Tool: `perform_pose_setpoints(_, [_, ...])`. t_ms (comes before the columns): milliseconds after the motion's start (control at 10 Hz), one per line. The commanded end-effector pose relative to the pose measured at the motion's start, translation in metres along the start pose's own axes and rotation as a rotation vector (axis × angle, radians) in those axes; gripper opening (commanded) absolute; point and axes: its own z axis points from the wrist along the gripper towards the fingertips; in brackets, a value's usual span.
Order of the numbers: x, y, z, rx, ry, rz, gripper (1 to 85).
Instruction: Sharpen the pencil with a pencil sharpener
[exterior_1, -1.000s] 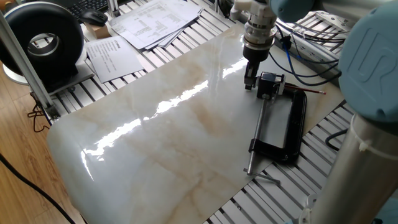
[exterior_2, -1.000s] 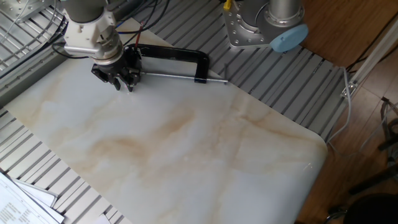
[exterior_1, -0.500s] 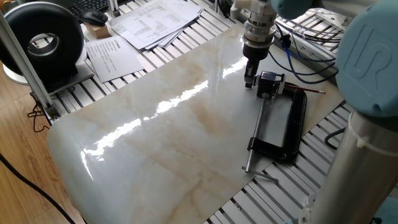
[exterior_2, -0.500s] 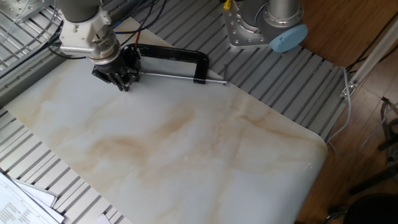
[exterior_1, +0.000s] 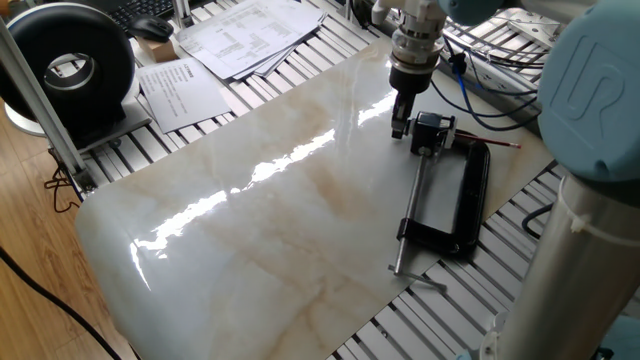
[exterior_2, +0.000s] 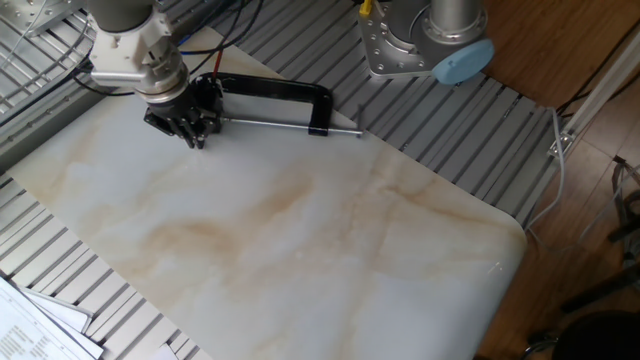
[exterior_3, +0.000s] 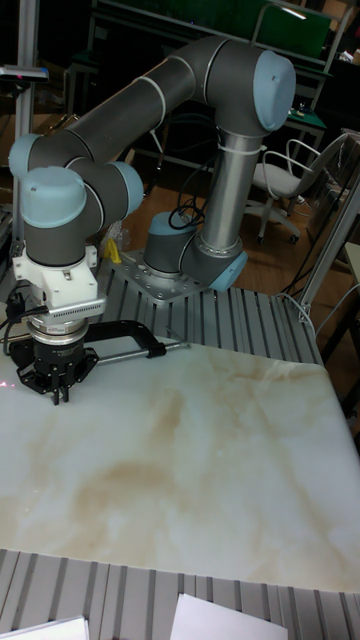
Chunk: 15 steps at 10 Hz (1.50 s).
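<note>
My gripper (exterior_1: 401, 122) hangs low over the marble slab, right beside the pencil sharpener (exterior_1: 431, 132), a small black-and-silver block at the head of the black clamp (exterior_1: 472, 200). The fingers look shut, and I see nothing held between them. From the opposite side, the gripper (exterior_2: 193, 131) hides the sharpener. The tall view shows the gripper (exterior_3: 57, 388) pointing straight down at the clamp's (exterior_3: 132, 329) left end. The pencil (exterior_1: 492, 144), thin and red-brown, sticks out of the sharpener, pointing right.
The clamp's steel screw rod (exterior_1: 411, 220) runs toward the slab's near edge. Papers (exterior_1: 240, 35) and a black round device (exterior_1: 70, 65) sit at the far left. Cables (exterior_1: 490, 90) trail behind the gripper. The arm's base (exterior_2: 425, 45) stands beyond the slab.
The gripper has crept a little toward the far edge of the slab. The clamp with the sharpener has shifted slightly the same way.
</note>
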Motion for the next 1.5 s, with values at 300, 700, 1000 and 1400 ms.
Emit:
perform_pose_setpoints(300, [-0.012, 0.020, 0.005, -0.061, -0.044, 0.046, 1.3])
perform_pose_setpoints(700, [-0.019, 0.032, 0.006, -0.099, -0.061, 0.085, 1.3])
perform_pose_setpoints(1000, [-0.016, 0.022, 0.008, -0.065, -0.057, 0.075, 11.0])
perform_pose_setpoints(1400, [-0.010, 0.019, 0.004, -0.020, -0.022, 0.044, 45.3])
